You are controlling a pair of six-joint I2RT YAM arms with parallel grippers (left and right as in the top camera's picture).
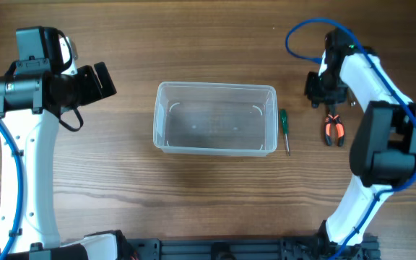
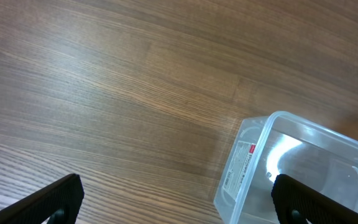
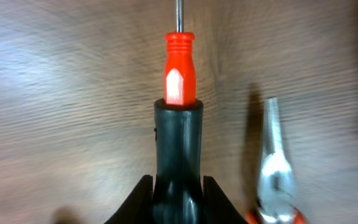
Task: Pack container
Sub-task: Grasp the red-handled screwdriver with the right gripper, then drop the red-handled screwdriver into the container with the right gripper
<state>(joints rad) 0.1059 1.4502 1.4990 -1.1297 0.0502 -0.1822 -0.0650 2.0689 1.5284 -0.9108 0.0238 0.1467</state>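
The clear plastic container (image 1: 157, 119) stands empty in the middle of the table; its left corner shows in the left wrist view (image 2: 253, 155). My left gripper (image 1: 101, 79) is open and empty, held above the table left of the container (image 2: 179, 208). My right gripper (image 1: 326, 95) is at the far right, shut (image 3: 178, 196) on a screwdriver with a black and red handle (image 3: 179, 68), shaft pointing away. A green-handled screwdriver (image 1: 283, 124) lies just right of the container.
Orange-handled pliers (image 1: 333, 130) lie on the table beside my right gripper; their metal jaws show in the right wrist view (image 3: 275, 174). A blue cable loops above the right arm (image 1: 295, 36).
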